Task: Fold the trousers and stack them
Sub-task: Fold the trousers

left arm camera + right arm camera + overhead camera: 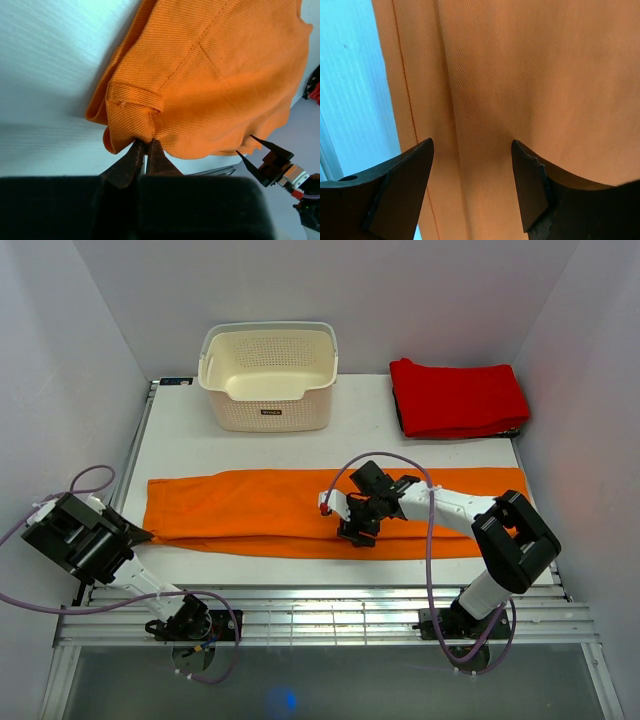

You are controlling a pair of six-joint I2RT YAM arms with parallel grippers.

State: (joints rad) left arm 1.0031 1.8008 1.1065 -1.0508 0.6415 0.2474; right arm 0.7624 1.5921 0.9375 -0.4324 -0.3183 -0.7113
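Top external view is showing trousers [260, 512] lying full-length across the table [250, 450], not yet folded crosswise or stacked; left gripper [145, 148] is clamping the waist corner, right gripper [472, 150] is hovering, jaws apart, above mid-leg

White table [190, 455] within plain pale walls [450, 290]

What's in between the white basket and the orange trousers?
Only bare white table separates the basket and the trousers, seen from the top camera.

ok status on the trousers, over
Left end effector shut on trousers corner. Right end effector open over mid-leg. Trousers full length, unstacked. Basket, red cloth beyond, apart.
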